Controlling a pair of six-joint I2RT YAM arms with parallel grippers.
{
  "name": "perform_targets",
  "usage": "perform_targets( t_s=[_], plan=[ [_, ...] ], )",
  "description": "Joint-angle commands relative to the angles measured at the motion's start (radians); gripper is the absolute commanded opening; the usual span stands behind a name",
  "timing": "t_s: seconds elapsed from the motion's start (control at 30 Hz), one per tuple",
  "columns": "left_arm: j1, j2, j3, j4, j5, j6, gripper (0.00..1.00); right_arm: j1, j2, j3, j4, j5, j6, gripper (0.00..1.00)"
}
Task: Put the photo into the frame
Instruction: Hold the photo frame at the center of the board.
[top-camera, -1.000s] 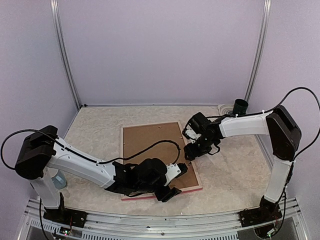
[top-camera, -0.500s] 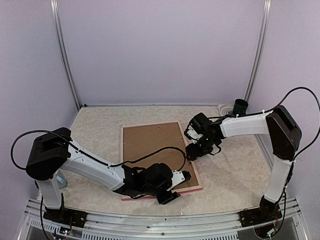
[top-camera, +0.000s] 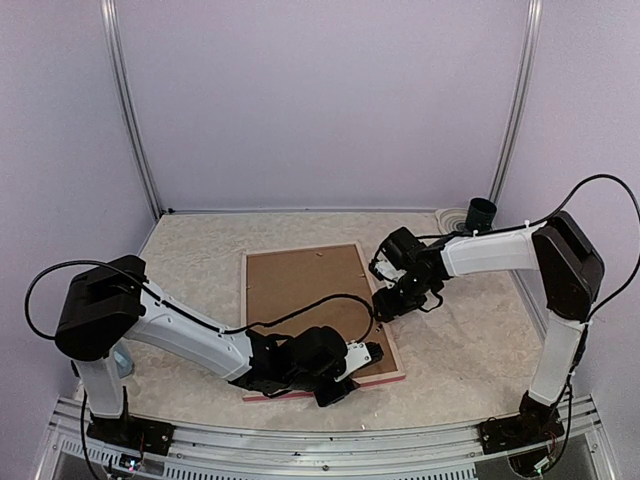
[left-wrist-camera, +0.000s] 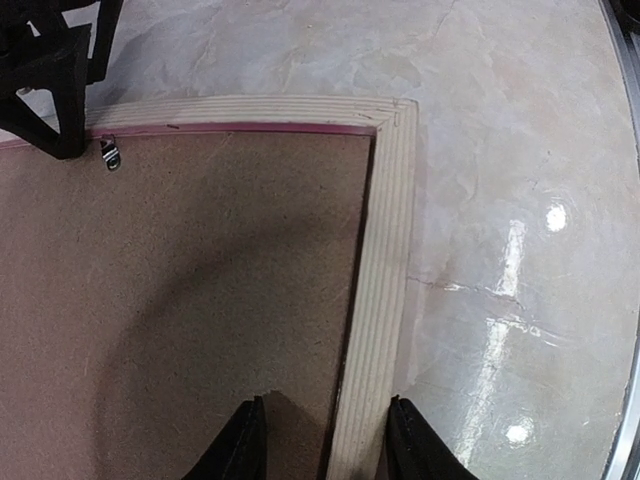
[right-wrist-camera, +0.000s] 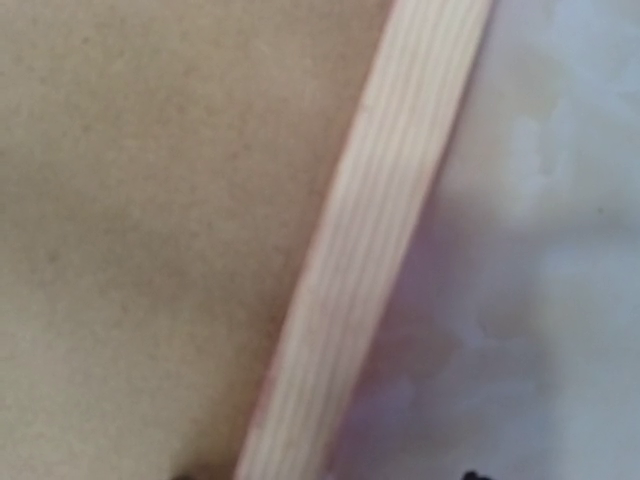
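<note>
The frame (top-camera: 247, 320) lies face down on the table, pale wood back up, with a brown backing board (top-camera: 300, 285) set in it. The photo is hidden. My left gripper (top-camera: 345, 380) is low over the near rail (left-wrist-camera: 385, 250), close to the near right corner. It is open: one finger sits over the backing board (left-wrist-camera: 200, 280) and the other rests against the rail's outer edge. My right gripper (top-camera: 385, 305) hovers over the right rail (right-wrist-camera: 370, 250), open, and only its dark fingertips (right-wrist-camera: 470, 476) show at the picture's bottom.
A dark green cup (top-camera: 482, 212) stands at the back right corner beside a white round object (top-camera: 450, 218). A small metal clip (left-wrist-camera: 110, 152) sits on the backing board near the right rail. The left arm's black cable (top-camera: 320, 295) loops over the board.
My left arm has come down at the near rail and its jaws have narrowed around it. The right gripper has closed a little.
</note>
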Motion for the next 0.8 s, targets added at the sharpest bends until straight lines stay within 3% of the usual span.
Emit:
perform_targets(
  t_s=[0.0, 0.23, 0.77],
  plan=[
    [-0.001, 0.034, 0.010, -0.002, 0.014, -0.013, 0.39, -0.007, -0.003, -0.052, -0.030, 0.015, 0.004, 0.59],
    [0.004, 0.056, 0.021, -0.003, 0.010, -0.037, 0.31, 0.009, -0.018, -0.076, -0.058, 0.040, 0.007, 0.57],
    [0.014, 0.056, 0.009, 0.004, -0.002, -0.057, 0.29, 0.067, -0.034, -0.080, -0.151, 0.119, 0.015, 0.56]
  ],
)
